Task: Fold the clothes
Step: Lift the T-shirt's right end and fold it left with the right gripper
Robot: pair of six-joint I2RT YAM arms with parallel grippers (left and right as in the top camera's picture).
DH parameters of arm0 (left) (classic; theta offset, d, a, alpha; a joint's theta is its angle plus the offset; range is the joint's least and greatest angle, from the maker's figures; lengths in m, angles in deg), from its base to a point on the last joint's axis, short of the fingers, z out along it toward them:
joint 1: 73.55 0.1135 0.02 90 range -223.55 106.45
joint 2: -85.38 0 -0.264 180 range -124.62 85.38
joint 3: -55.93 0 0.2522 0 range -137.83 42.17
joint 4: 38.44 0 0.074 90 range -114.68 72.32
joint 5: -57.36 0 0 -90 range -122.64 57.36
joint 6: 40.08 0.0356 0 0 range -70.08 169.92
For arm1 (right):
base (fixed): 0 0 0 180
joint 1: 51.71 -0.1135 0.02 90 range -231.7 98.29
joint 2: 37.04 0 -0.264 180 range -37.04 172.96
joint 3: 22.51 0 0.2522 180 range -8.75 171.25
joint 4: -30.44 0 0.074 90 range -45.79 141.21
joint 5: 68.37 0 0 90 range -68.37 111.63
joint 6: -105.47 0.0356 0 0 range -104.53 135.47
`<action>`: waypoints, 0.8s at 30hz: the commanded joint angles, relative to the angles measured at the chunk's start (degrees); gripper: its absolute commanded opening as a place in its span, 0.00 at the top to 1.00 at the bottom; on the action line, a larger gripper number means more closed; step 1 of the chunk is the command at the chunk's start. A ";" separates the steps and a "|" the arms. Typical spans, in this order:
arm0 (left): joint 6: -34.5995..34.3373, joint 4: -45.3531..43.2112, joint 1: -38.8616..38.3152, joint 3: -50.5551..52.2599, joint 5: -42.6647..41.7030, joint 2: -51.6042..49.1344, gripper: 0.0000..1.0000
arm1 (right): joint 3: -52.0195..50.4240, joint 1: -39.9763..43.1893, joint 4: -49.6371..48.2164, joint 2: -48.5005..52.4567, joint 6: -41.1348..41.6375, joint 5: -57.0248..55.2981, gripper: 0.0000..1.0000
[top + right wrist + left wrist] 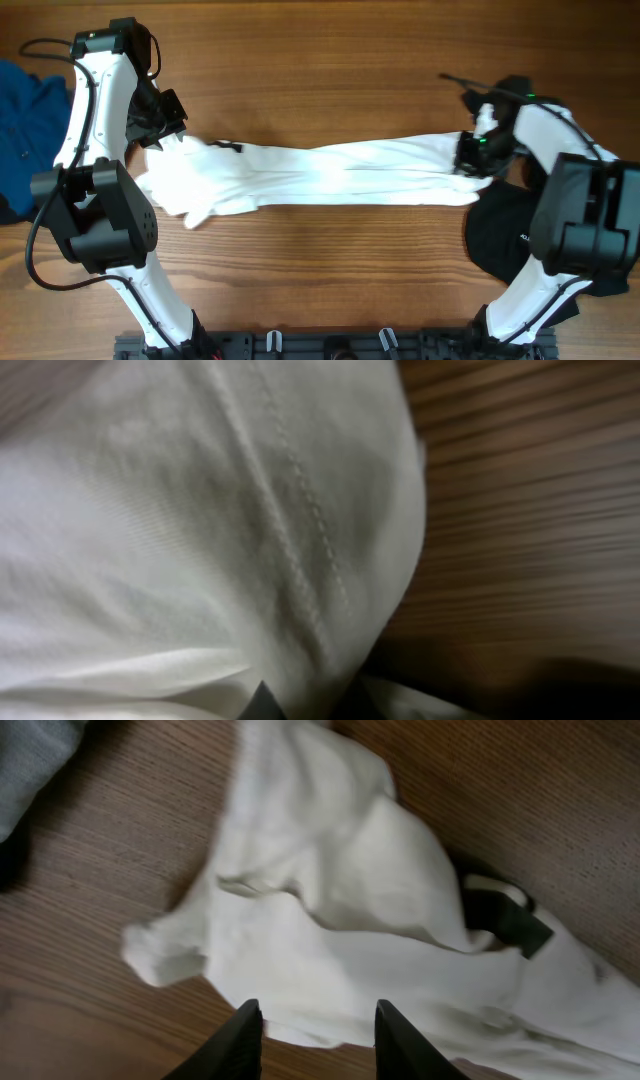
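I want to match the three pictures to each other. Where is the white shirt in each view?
Overhead: the white shirt lies stretched across the middle of the picture, left to right.
Left wrist: bunched, it fills the centre and right side.
Right wrist: close up, it covers the left and centre.
Shared landmark: the brown wooden table beside the cloth in every view.

Found the shirt stretched sideways across the table — left gripper at one end, right gripper at the other.
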 commanded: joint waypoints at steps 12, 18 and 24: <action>-0.50 0.20 -0.22 0.59 -0.31 0.83 0.59 | 21.33 -4.74 16.94 0.02 -3.30 -4.98 0.96; -0.48 0.17 -0.22 0.59 -0.28 0.83 0.59 | 20.11 -17.88 19.12 0.59 3.82 -5.05 0.96; -0.48 0.20 -0.22 0.59 -0.31 0.83 0.59 | 19.26 -25.90 17.46 1.97 6.84 -5.01 0.96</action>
